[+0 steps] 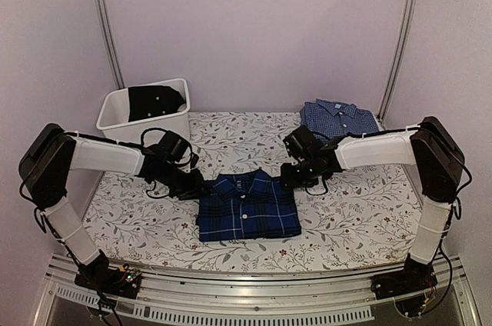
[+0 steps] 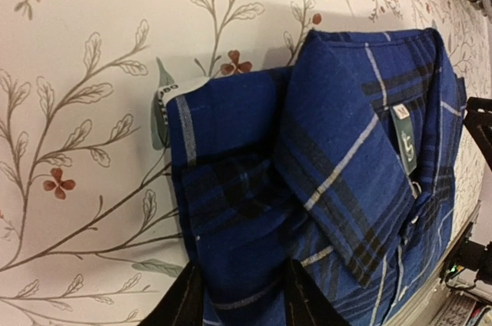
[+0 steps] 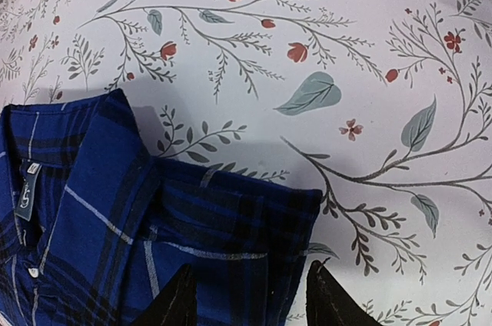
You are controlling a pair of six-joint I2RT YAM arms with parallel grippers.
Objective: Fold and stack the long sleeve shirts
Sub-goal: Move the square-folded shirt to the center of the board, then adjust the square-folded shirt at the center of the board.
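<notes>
Top external view: the plaid shirt (image 1: 247,207) lies folded into a neat rectangle on the flowered table (image 1: 354,218), collar pointing away from the arm bases. Well to its left and behind it stands a white bin (image 1: 115,117) with a dark garment (image 1: 156,101) inside.

The left gripper (image 1: 194,184) sits at the plaid shirt's left shoulder corner. In the left wrist view its fingers (image 2: 183,303) straddle the folded shoulder edge, and cloth fills the gap between them. They stand partly apart, and I cannot tell whether they pinch the cloth or only bracket it.

The right gripper (image 1: 296,176) is at the plaid shirt's right shoulder corner. In the right wrist view its fingers (image 3: 178,299) are about half open. The corner of the fold lies between them with bare table showing beside it, so it holds nothing.

Behind the plaid shirt and to its right lies the checked shirt (image 1: 338,118), also folded and well apart from it.

The plaid shirt looks light, soft and limp. I judge that its layers would slide and sag open if lifted by one corner or by the top layer alone. The best hold is probably on both shoulder corners just outside the collar, each jaw pair biting through every layer, with the two arms rising together so the fold stays square for stacking on the checked shirt
</notes>
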